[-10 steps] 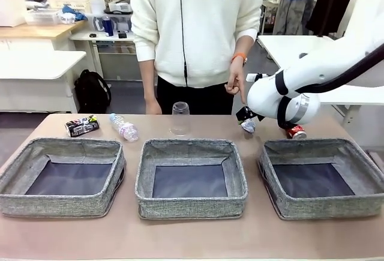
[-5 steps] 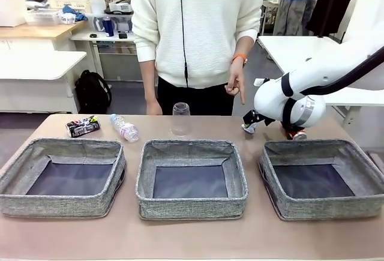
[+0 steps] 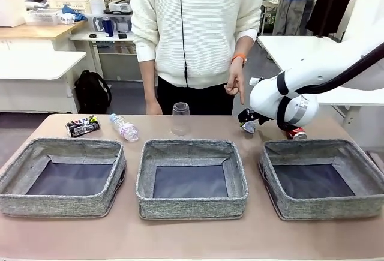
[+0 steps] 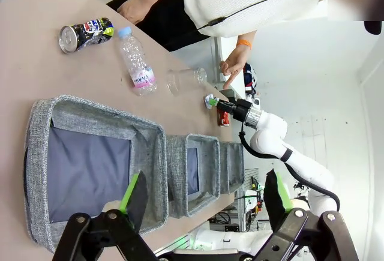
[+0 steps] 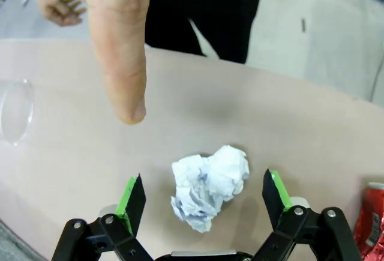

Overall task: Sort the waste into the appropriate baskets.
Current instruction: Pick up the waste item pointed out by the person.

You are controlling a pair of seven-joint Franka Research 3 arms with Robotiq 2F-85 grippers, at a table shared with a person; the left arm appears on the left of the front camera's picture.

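A crumpled white paper ball (image 5: 210, 186) lies on the table between the open fingers of my right gripper (image 5: 203, 198), which straddles it at the far right (image 3: 248, 123). A crushed red can (image 3: 296, 132) lies just to the right of the ball. Along the far edge sit a clear cup (image 3: 180, 119), a clear bottle with a blue cap (image 3: 124, 127) and a crushed black can (image 3: 82, 125). Three grey woven baskets stand in a row: left (image 3: 60, 204), middle (image 3: 191, 204), right (image 3: 327, 207). My left gripper (image 4: 204, 195) hangs open, held up off the table.
A person in a white sweater stands at the far side. One hand (image 3: 235, 84) hangs above the paper ball, and its finger (image 5: 123, 51) points down close to my right gripper. Bare tabletop lies in front of the baskets.
The right arm swayed slightly right, then back left, with its gripper staying around the paper ball. Nothing else has moved.
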